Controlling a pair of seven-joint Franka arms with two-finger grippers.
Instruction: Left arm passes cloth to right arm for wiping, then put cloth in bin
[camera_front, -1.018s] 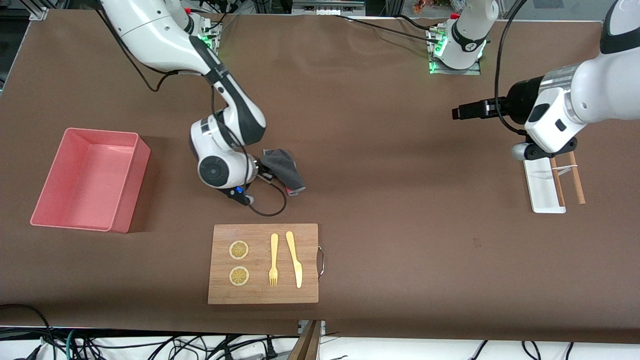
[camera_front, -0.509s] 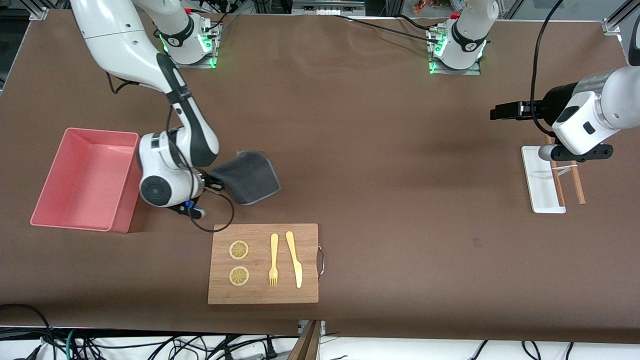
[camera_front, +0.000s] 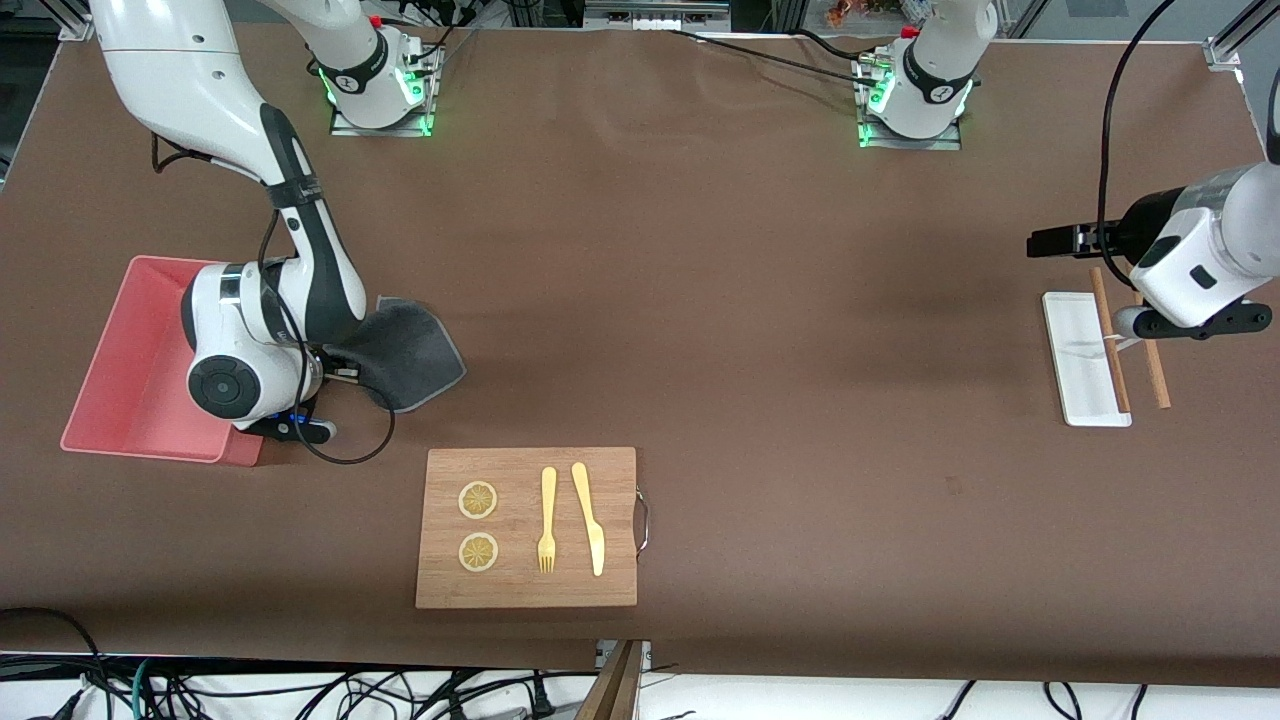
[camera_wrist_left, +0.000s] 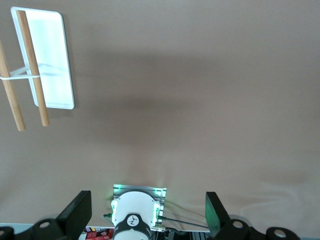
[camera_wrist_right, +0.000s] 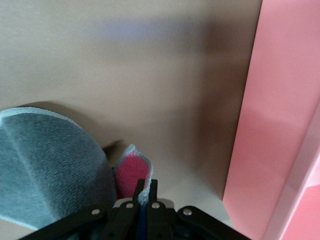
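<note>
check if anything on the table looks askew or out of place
Only the two wooden sticks stand out: banded together, they lie along the white tray's long edge, one of them wholly off it. The board's fork, knife and lemon slices sit tidy.

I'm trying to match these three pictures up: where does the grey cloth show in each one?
Front view: the cloth hangs from the right gripper, beside the bin.
Left wrist view: not in it.
Right wrist view: the cloth fills a corner, an edge pinched in the shut jaws.
Shared landmark: the pink bin, in the front and right wrist views.
</note>
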